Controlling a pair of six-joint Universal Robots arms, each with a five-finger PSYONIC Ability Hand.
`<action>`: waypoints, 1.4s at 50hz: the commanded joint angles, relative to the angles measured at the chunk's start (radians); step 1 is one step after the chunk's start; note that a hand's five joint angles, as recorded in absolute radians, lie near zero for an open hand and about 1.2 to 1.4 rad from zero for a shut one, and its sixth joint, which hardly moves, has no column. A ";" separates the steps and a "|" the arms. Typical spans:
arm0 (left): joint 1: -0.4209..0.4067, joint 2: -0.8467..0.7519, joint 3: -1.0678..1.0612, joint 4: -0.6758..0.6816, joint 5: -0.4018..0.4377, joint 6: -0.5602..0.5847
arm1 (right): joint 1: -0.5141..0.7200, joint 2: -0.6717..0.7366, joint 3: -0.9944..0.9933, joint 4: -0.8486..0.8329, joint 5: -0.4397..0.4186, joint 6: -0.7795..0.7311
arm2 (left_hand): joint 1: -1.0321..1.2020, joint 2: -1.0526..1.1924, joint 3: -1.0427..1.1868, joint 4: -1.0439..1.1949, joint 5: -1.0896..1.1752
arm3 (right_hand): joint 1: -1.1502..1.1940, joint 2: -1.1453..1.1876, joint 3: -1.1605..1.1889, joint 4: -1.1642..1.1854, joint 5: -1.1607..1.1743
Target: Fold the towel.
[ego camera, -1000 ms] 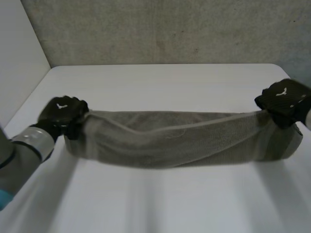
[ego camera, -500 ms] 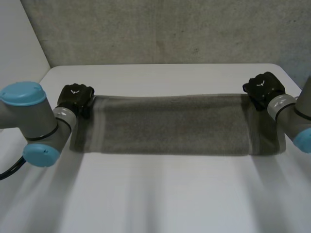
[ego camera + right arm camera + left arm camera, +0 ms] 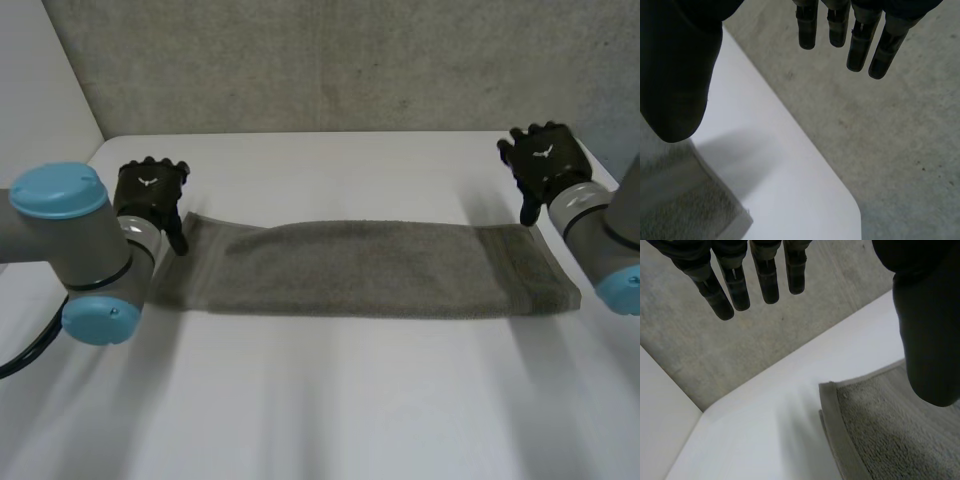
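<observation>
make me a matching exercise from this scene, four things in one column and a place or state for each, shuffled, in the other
Things:
1. towel
2. left robot hand
3. right robot hand
4. table

Places and states:
A. white, under the towel
B. open, fingers straight, by the towel's far corner at the head view's right
C. grey, lying flat in a long strip
D. open, fingers straight, by the towel's far corner at the head view's left

Pairs: 1-C, 2-D, 3-B, 4-A

towel [image 3: 370, 268]: grey terry cloth, rough | table [image 3: 340, 400]: smooth white, matt
</observation>
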 commanded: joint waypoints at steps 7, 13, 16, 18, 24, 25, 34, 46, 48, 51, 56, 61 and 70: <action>-0.042 0.198 -0.321 0.056 0.221 0.000 | -0.103 -0.199 0.240 0.275 -0.140 0.093 | -0.090 -0.071 -0.064 -0.085 -0.218 | 0.017 -0.008 0.000 -0.002 0.022; -0.044 0.224 -0.382 0.104 0.229 -0.005 | -0.149 -0.179 0.287 0.265 -0.139 0.079 | -0.090 -0.071 -0.064 -0.085 -0.218 | 0.185 0.159 0.168 0.166 0.190; -0.042 0.224 -0.382 0.113 0.229 -0.006 | -0.163 -0.128 0.292 0.238 -0.137 0.050 | -0.087 -0.068 -0.061 -0.082 -0.215 | 0.188 0.162 0.171 0.169 0.193; -0.042 0.224 -0.382 0.115 0.229 -0.008 | -0.166 -0.102 0.286 0.236 -0.131 0.035 | -0.087 -0.068 -0.061 -0.082 -0.215 | 0.202 0.177 0.185 0.184 0.207; -0.039 0.221 -0.381 0.116 0.229 -0.008 | -0.183 -0.021 0.261 0.233 -0.124 -0.013 | -0.087 -0.068 -0.061 -0.082 -0.215 | 0.252 0.227 0.235 0.234 0.257; -0.039 0.221 -0.381 0.116 0.229 -0.008 | -0.183 -0.021 0.261 0.233 -0.124 -0.013 | -0.087 -0.068 -0.061 -0.082 -0.215 | 0.252 0.227 0.235 0.234 0.257; -0.037 0.222 -0.384 0.116 0.229 -0.008 | -0.214 0.022 0.218 0.205 -0.076 -0.019 | -0.087 -0.068 -0.061 -0.082 -0.215 | 1.158 1.132 1.141 1.139 1.163; -0.031 0.248 -0.386 0.115 0.222 -0.009 | -0.301 -0.073 0.204 0.107 0.080 -0.158 | -0.087 -0.068 -0.061 -0.082 -0.215 | 1.158 1.133 1.142 1.140 1.163; -0.030 0.258 -0.385 0.115 0.220 -0.009 | -0.322 -0.061 0.197 0.113 0.088 -0.236 | -0.087 -0.068 -0.061 -0.082 -0.215 | 1.158 1.133 1.142 1.140 1.163; -0.028 0.278 -0.385 0.115 0.220 -0.011 | -0.353 -0.030 0.166 0.110 0.123 -0.379 | -0.087 -0.068 -0.061 -0.082 -0.215 | 1.158 1.133 1.142 1.140 1.163; -0.025 0.304 -0.384 0.115 0.219 -0.012 | -0.323 -0.030 0.102 0.109 0.186 -0.433 | -0.090 -0.071 -0.064 -0.085 -0.218 | 1.158 1.133 1.142 1.140 1.163; -0.027 0.319 -0.369 0.115 0.217 -0.012 | -0.153 -0.083 0.043 0.092 0.177 -0.311 | -0.096 -0.077 -0.070 -0.091 -0.223 | 1.158 1.133 1.142 1.140 1.163; -0.028 0.327 -0.339 0.116 0.185 -0.060 | 0.330 -0.090 0.042 -0.034 0.088 -0.205 | -0.096 -0.077 -0.070 -0.091 -0.223 | 1.158 1.133 1.142 1.140 1.163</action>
